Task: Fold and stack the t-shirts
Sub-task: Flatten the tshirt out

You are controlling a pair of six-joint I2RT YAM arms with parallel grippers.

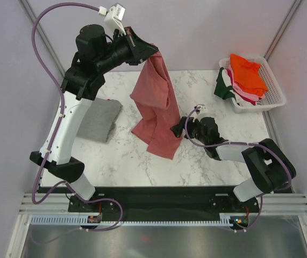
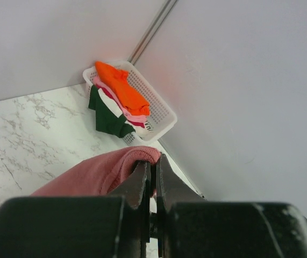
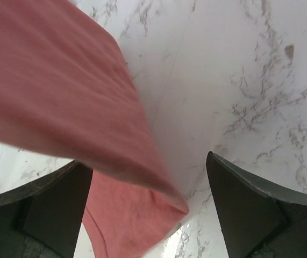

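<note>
Top external view. The left tool, raised over the far half of the table, is clamped shut on the top edge of a salmon-pink t-shirt. The shirt hangs from it in a long, loosely creased drape toward the middle of the table. Whether its bottom hem touches the marble surface cannot be told.

The right tool sits low at the shirt's lower right edge with its jaws spread wide and grips nothing.

A grey t-shirt lies folded flat on the left of the table, partly under the left arm and apart from the hanging shirt. At the far right corner stands a white slatted basket. It holds an orange t-shirt on top of pink and white ones, and a dark green t-shirt spills over its left rim.

Left wrist view. The two fingers are pressed together on a bunched pink fold, with the basket beyond them.

Right wrist view. The shirt's lower corner hangs between the parted fingers, nearer the left one, above the marble.
</note>
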